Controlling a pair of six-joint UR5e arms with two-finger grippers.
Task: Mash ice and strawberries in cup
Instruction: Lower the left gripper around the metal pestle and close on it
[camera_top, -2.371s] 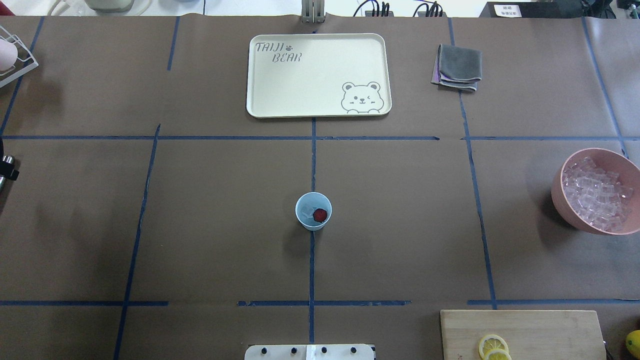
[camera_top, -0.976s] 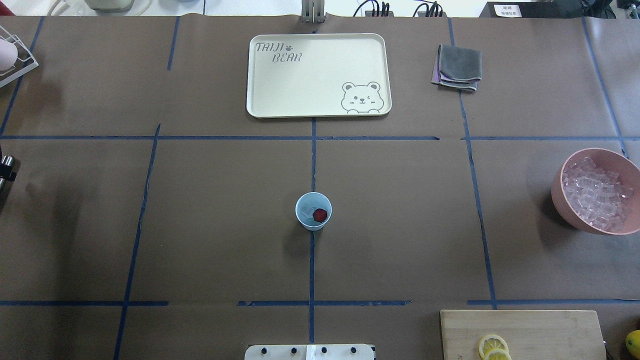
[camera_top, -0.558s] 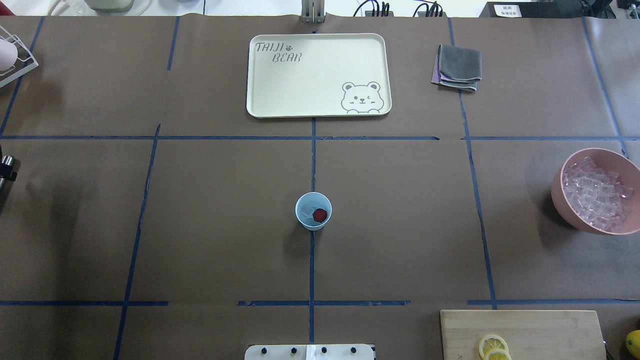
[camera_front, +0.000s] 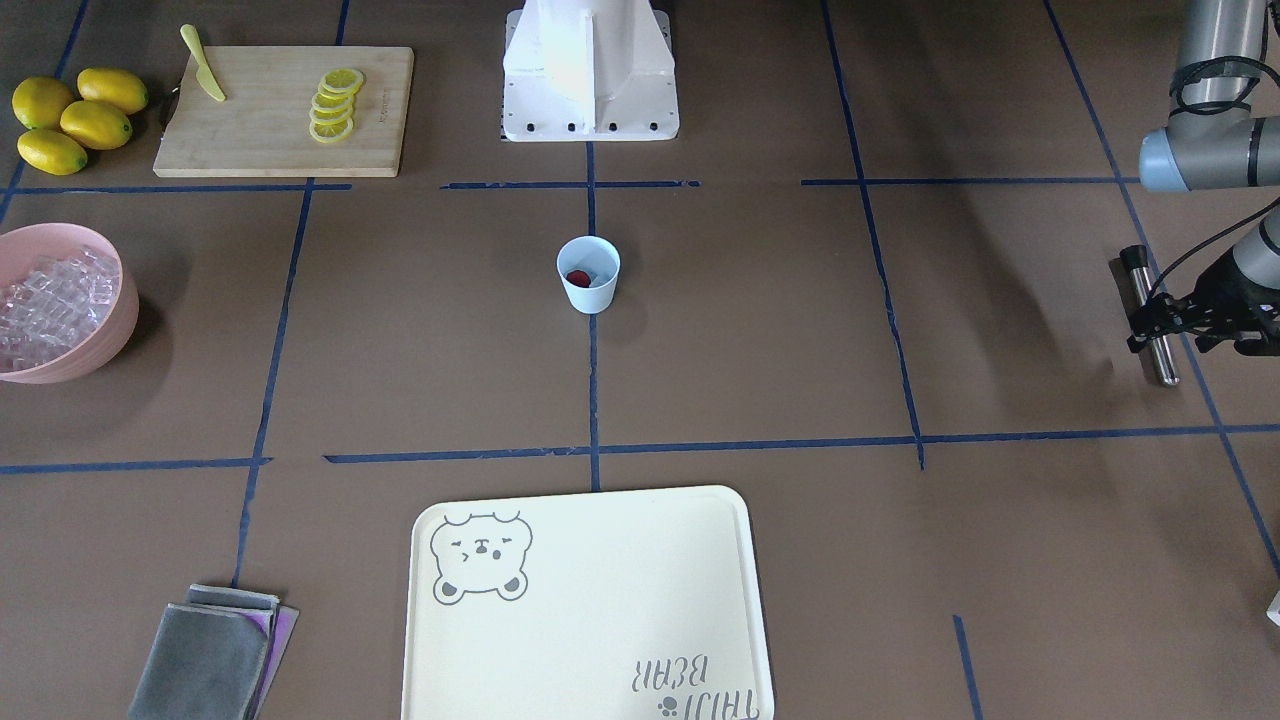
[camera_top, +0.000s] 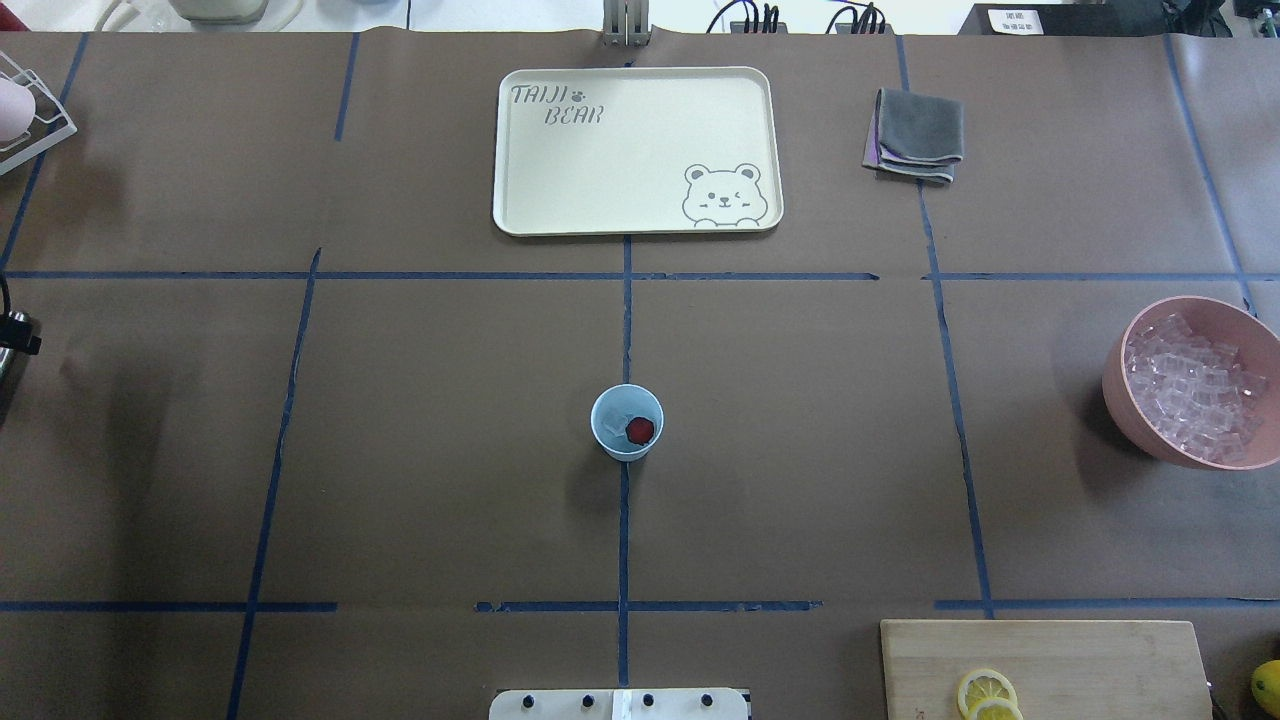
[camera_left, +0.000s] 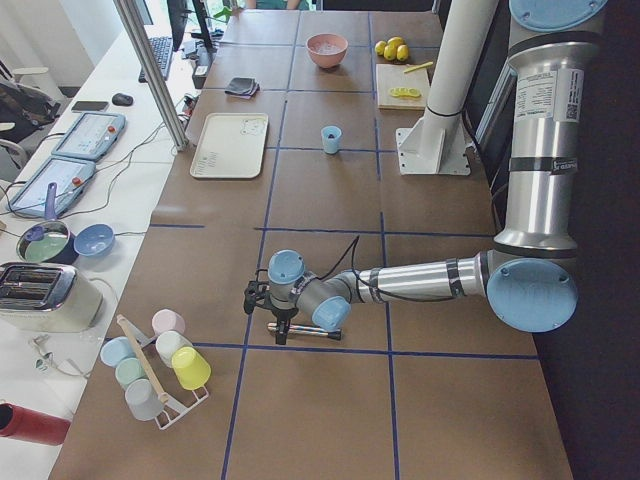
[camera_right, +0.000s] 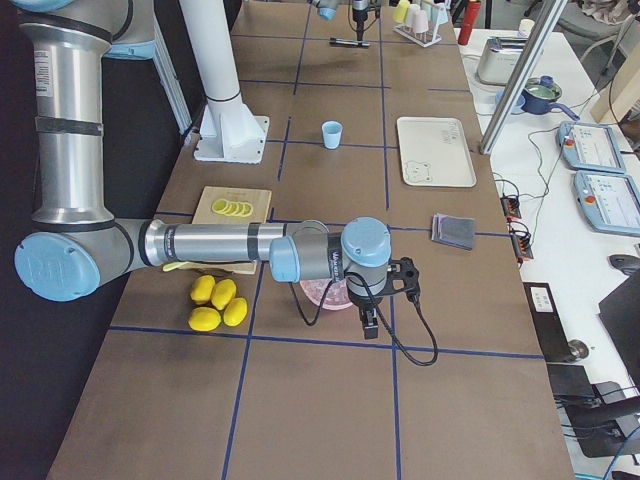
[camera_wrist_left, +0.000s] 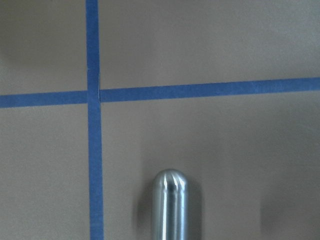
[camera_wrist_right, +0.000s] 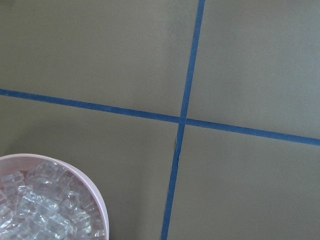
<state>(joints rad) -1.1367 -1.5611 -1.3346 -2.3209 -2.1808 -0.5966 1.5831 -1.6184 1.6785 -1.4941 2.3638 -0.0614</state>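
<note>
The pale-blue cup (camera_top: 627, 446) (camera_front: 588, 292) stands upright at the table's middle on a blue tape line. Inside it lie a dark-red strawberry (camera_top: 640, 430) (camera_front: 578, 277) and a whitish piece of ice (camera_top: 613, 421). More ice (camera_top: 1195, 390) (camera_wrist_right: 40, 210) fills the pink bowl (camera_top: 1113, 380) at the right edge. My left gripper (camera_front: 1152, 322) (camera_left: 280, 325) is far left of the cup, low over a metal rod (camera_front: 1162, 360) (camera_wrist_left: 169, 205), its fingers either side of it; I cannot tell if they grip. My right gripper (camera_right: 372, 318) hangs beside the bowl; its state cannot be told.
A cream bear tray (camera_top: 620, 160) lies at the back centre, a folded grey cloth (camera_top: 915, 135) to its right. A cutting board (camera_front: 260, 120) carries lemon slices (camera_front: 332, 105) and a knife (camera_front: 203, 65), with whole lemons (camera_front: 70, 118) beside it. A cup rack (camera_left: 155, 365) stands past the left gripper.
At the overhead view's left edge the left gripper has shifted slightly right and up, and the rod's silver tip no longer shows there. Cup and bowl have not moved.
</note>
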